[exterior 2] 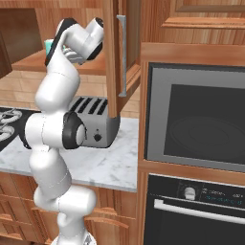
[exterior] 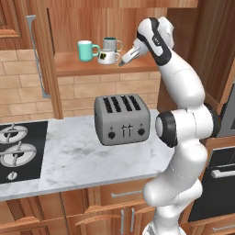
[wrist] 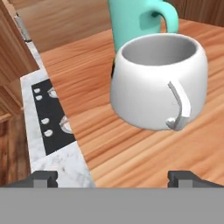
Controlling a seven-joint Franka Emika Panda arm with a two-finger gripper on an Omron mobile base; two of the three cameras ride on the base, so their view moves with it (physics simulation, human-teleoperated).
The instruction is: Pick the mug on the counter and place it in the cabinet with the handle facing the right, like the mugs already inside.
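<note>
The squat white mug stands on the cabinet's plank shelf, just in front of the grey-and-teal mug and right of the plain teal mug. My gripper hovers right beside the white mug, open, with nothing between its fingers. In the hand view the white mug sits a short way ahead of the spread fingertips, its small handle turned toward the camera and the teal mug behind it. The marble counter lies below.
A grey four-slot toaster sits on the counter under the shelf, a black stove to its left. The open cabinet door hangs right of the arm, another door handle on the left. A microwave and oven stand at the right.
</note>
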